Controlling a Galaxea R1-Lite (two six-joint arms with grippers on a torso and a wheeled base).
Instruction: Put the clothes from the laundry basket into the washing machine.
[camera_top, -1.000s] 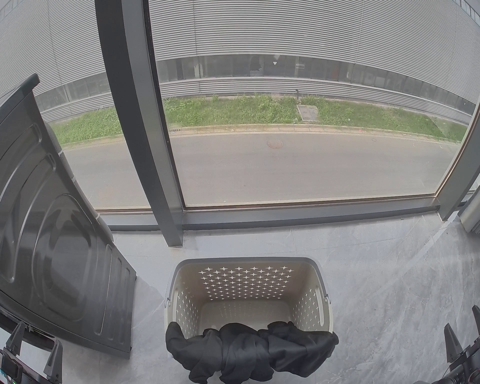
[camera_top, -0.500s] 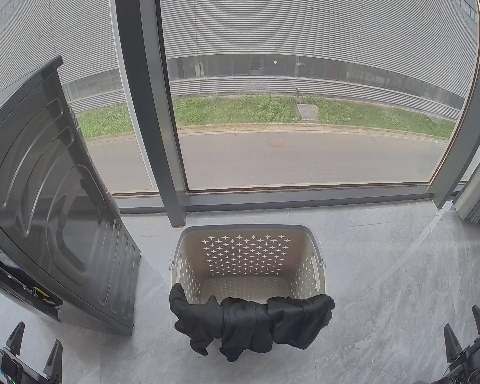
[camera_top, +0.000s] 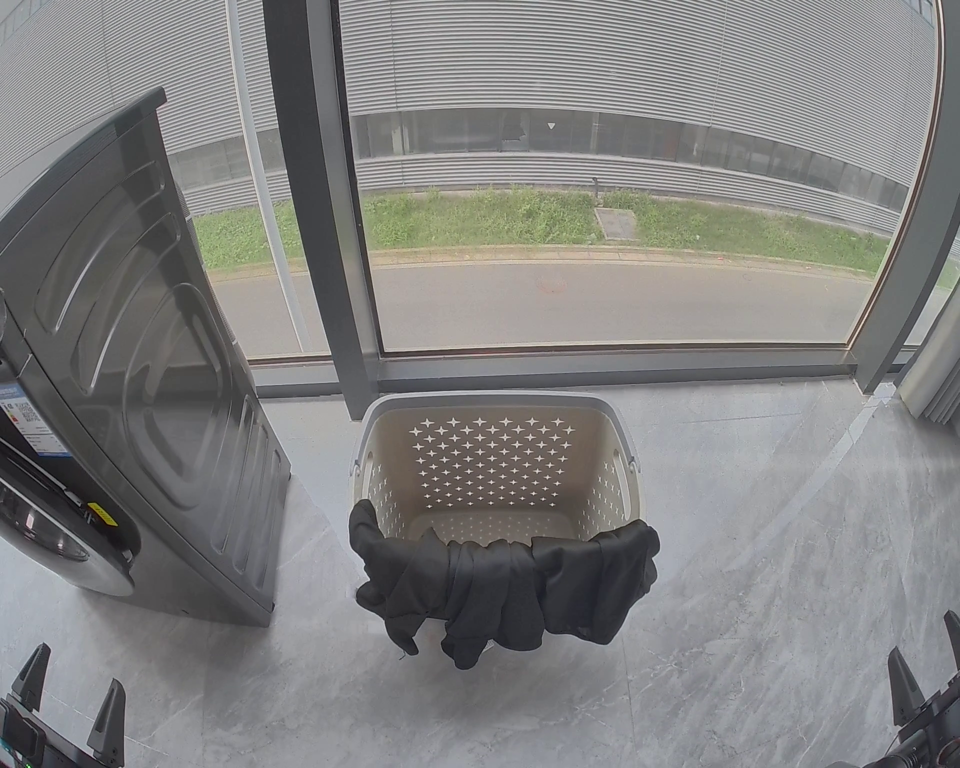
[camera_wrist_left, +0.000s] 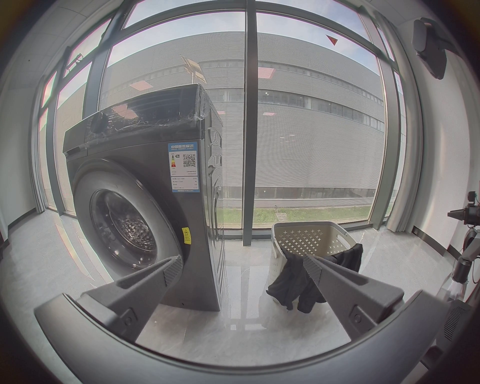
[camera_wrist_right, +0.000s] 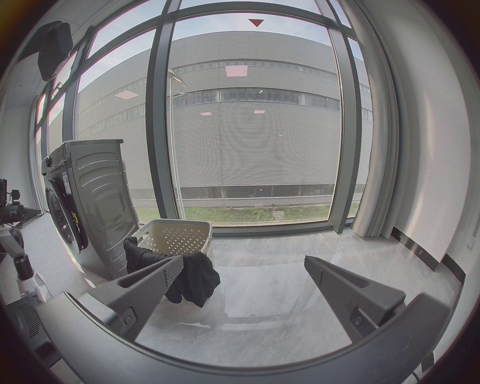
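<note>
A cream laundry basket (camera_top: 497, 414) stands on the floor by the window, with black clothes (camera_top: 500, 592) draped over its near rim. The dark washing machine (camera_top: 130, 330) is at the left, its round drum opening (camera_wrist_left: 122, 229) facing away from the basket. My left gripper (camera_top: 68, 690) is open low at the left, well short of the basket. My right gripper (camera_top: 925, 665) is open low at the right, also apart from it. The basket (camera_wrist_left: 312, 239) and clothes (camera_wrist_left: 295, 282) lie ahead of the left gripper (camera_wrist_left: 242, 267); the right gripper (camera_wrist_right: 242, 267) sees the clothes (camera_wrist_right: 192, 277) too.
Grey marble floor (camera_top: 780, 560) spreads around the basket with free room on the right. A tall window with a dark pillar (camera_top: 325, 200) runs behind it. A curtain (camera_top: 935, 375) hangs at the far right.
The head view has shifted: basket and washing machine sit farther ahead now, and the machine's front with its drum door has come into sight. Both grippers keep their places in the picture.
</note>
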